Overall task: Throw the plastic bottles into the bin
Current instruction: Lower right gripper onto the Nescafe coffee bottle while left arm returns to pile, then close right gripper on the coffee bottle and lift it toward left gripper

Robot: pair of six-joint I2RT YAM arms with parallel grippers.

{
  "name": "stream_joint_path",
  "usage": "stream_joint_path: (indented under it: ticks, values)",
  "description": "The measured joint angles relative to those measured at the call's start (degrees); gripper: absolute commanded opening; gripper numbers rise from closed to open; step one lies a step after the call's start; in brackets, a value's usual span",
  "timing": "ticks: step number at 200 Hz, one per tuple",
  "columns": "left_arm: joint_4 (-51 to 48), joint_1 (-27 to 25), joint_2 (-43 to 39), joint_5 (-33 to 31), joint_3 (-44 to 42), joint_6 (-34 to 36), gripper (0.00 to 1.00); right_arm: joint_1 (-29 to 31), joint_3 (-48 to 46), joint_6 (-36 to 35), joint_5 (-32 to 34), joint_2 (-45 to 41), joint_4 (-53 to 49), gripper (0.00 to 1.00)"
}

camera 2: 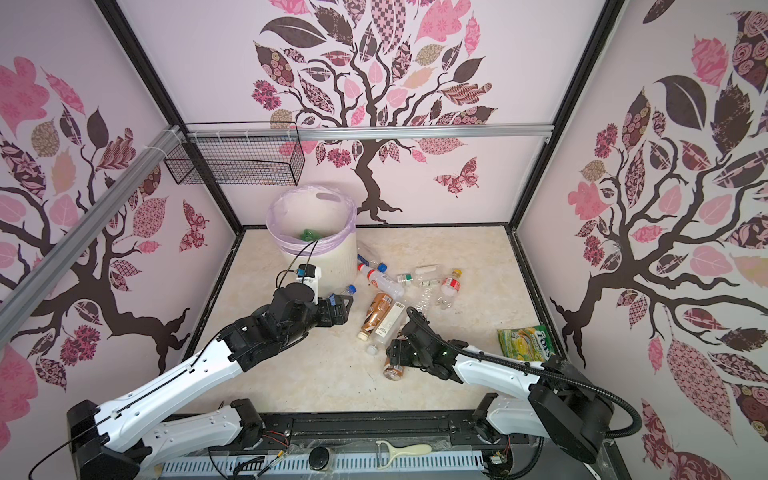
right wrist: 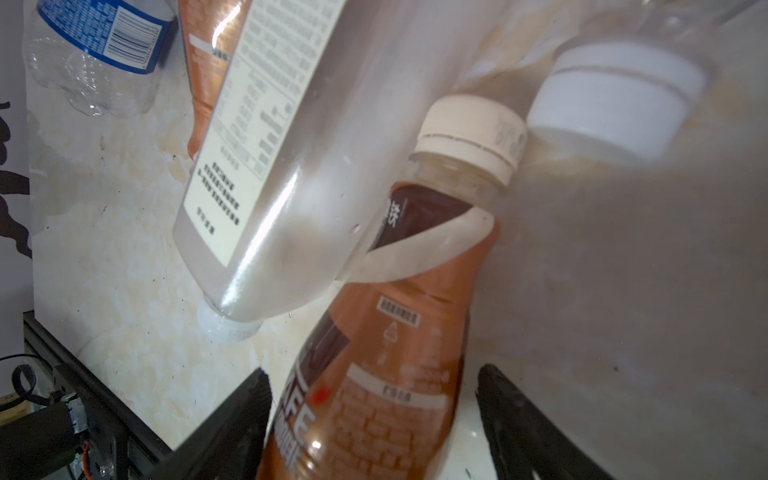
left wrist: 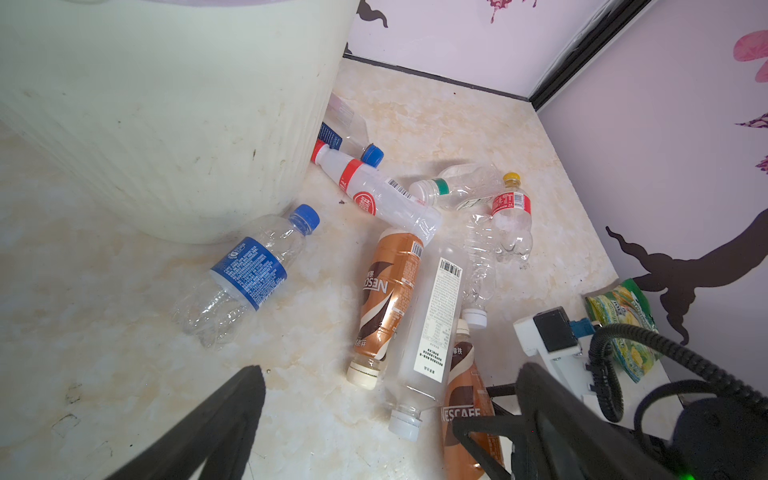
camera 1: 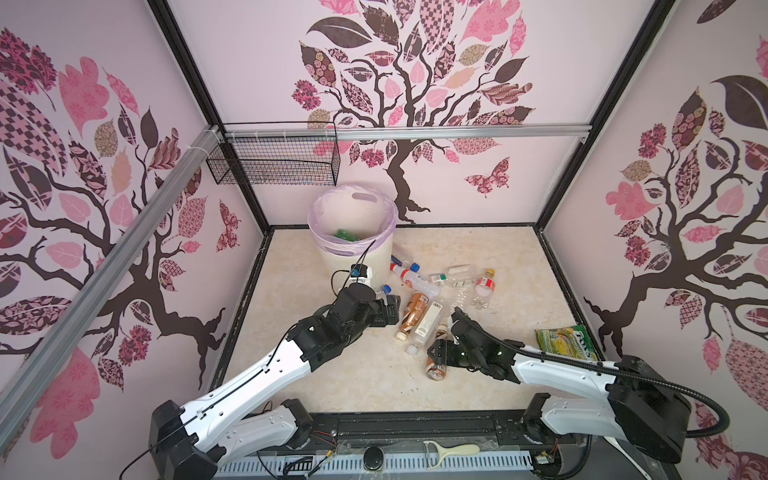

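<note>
Right wrist view: right gripper point(right wrist: 370, 374) part open, jaws astride a brown-labelled bottle point(right wrist: 386, 332) that lies flat, cream cap on. One finger sits against the sleeve and a gap shows at the other; no firm hold seen. Of the bottles, this one lies farthest from the bin point(camera 1: 378, 259).

Closer to the bin's foot, left gripper point(left wrist: 388, 370) is spread wide and empty, just beside a clear blue-capped bottle point(left wrist: 249, 274).

Floor count: nine plastic bottles point(camera 1: 411, 280), all lying down and fanned out from the bin's base. Two are brown-sleeved, seven clear or frosted, some crumpled.

Bin: one, round, ribbed cream plastic with a lilac bag liner. Inside is one green bottle point(camera 1: 345, 236).

One glossy green-yellow packet point(camera 1: 567, 343) lies well apart from the bin. One black wire basket point(camera 1: 274, 162) hangs on the wall above the bin.
</note>
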Motion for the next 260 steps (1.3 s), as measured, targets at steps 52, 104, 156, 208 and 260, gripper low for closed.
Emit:
stream_joint_path:
  ticks: [52,104,156,208,260]
  values:
    - [0.0,0.0,0.1,0.0,-0.1,-0.4,0.98,0.0,-1.4,0.3,0.9,-0.8,0.8,0.57]
    - [0.0,0.0,1.4,1.0,-0.1,-0.8,0.98,0.0,-2.0,0.3,1.3,-1.5,1.0,0.47]
    - [-0.1,0.0,1.7,1.4,0.0,-0.9,0.98,0.0,-1.6,-1.0,3.8,-6.7,-4.9,0.47]
    - [-5.1,0.1,6.2,2.0,5.6,0.5,0.98,0.0,6.5,-6.8,7.9,-11.4,-10.3,0.47]
    - [-6.3,5.2,11.0,12.2,16.7,-0.5,0.98,0.0,12.4,-14.1,8.9,-9.8,-8.9,0.47]
